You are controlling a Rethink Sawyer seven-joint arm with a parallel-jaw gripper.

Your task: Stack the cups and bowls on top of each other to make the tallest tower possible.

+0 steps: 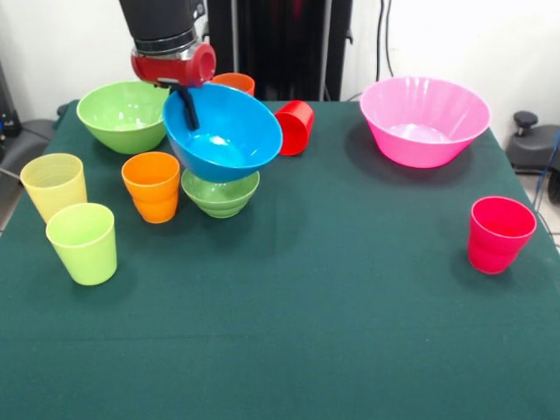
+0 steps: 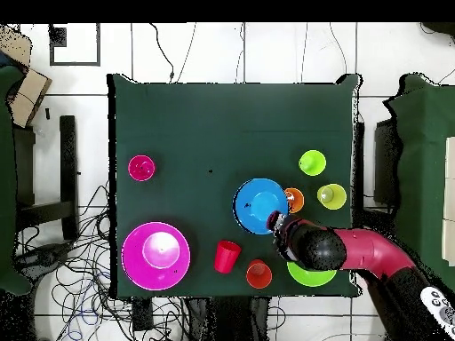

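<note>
My gripper [image 1: 187, 116] is shut on the rim of the large blue bowl [image 1: 229, 133], one finger inside it. The bowl hangs tilted right over the small light green bowl [image 1: 220, 196]; whether they touch I cannot tell. From overhead the blue bowl [image 2: 259, 204] hides the small one, with the gripper [image 2: 281, 218] at its rim. An orange cup [image 1: 152, 185] stands just left of the small bowl. The large green bowl [image 1: 124, 114] is behind it. The pink bowl [image 1: 425, 121] sits far right. No tower stands.
A red cup [image 1: 296, 127] lies on its side beside the blue bowl, and a second orange cup [image 1: 234, 82] stands behind it. A pale yellow cup [image 1: 54, 184] and a lime cup [image 1: 83, 242] stand at the left. A pinkish-red cup [image 1: 499, 234] stands alone at the right on the green cloth [image 1: 306, 350].
</note>
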